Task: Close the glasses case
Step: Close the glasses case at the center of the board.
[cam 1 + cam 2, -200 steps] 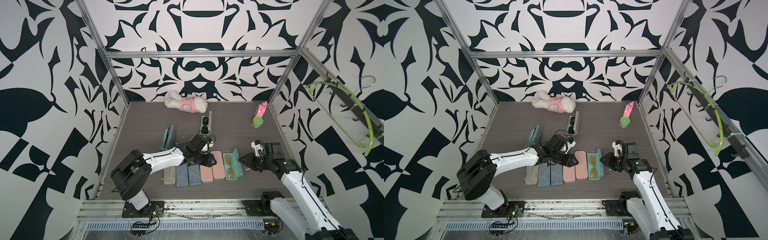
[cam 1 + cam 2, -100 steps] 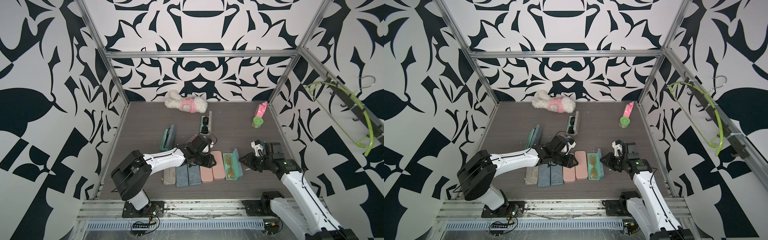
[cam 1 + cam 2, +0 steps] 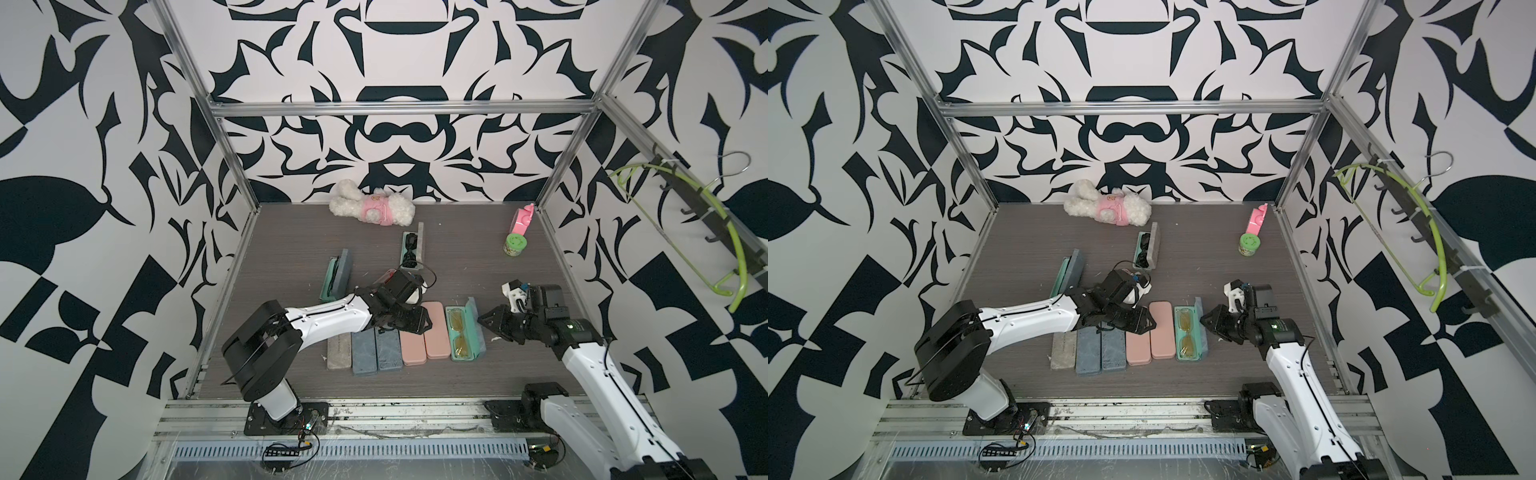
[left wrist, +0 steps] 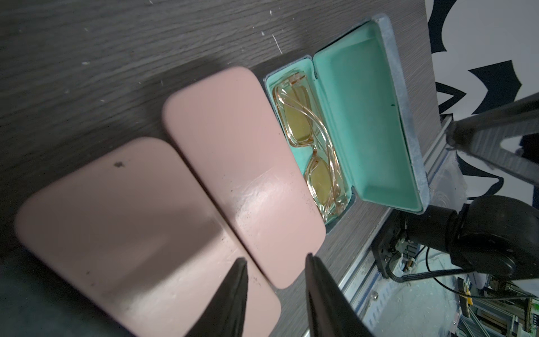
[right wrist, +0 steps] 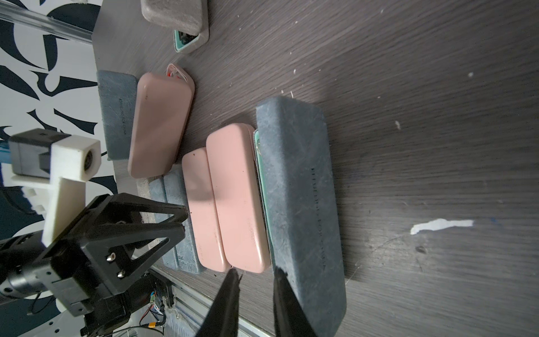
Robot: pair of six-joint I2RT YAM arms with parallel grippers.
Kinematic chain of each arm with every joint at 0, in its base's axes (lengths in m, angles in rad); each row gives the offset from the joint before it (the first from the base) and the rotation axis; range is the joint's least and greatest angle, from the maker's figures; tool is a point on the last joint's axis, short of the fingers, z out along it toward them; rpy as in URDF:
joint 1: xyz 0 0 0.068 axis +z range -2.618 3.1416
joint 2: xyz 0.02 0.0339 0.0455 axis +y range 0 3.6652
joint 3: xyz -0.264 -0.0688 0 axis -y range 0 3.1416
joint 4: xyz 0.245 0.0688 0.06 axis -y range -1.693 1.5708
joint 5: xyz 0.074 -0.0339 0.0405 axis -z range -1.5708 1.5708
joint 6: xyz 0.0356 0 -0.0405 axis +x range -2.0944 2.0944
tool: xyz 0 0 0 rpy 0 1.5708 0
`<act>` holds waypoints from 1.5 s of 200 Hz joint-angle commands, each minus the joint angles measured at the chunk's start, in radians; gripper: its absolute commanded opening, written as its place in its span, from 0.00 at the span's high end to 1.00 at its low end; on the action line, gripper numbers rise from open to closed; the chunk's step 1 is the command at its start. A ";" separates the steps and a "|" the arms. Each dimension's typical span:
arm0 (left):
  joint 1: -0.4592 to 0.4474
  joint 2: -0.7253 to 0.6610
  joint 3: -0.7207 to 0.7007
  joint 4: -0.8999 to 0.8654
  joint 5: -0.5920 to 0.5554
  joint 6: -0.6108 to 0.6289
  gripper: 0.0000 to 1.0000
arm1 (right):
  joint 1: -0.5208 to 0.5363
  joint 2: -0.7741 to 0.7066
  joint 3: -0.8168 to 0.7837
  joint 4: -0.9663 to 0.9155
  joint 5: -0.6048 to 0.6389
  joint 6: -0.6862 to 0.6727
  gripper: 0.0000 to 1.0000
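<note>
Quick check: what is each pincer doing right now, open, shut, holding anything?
Left pincer: partly open, holding nothing.
Right pincer: narrowly open, holding nothing, beside the open glasses case.

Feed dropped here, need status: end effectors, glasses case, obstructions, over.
Left end effector open, over pink cases, empty. Right end effector narrowly open, beside raised lid. Glasses case open, glasses inside. Nothing blocking lid.
</note>
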 commanded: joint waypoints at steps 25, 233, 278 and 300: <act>-0.006 0.020 0.026 -0.034 -0.003 -0.007 0.62 | -0.005 0.014 0.001 0.014 -0.001 -0.010 0.77; -0.037 0.084 0.079 -0.050 -0.001 -0.023 0.63 | -0.003 0.066 0.001 -0.002 0.048 -0.009 0.81; -0.042 0.089 0.085 -0.053 -0.001 -0.024 0.64 | -0.003 0.072 0.000 -0.001 0.043 -0.013 0.81; -0.043 0.089 0.085 -0.053 -0.001 -0.024 0.64 | -0.002 0.074 0.000 0.001 0.040 -0.015 0.81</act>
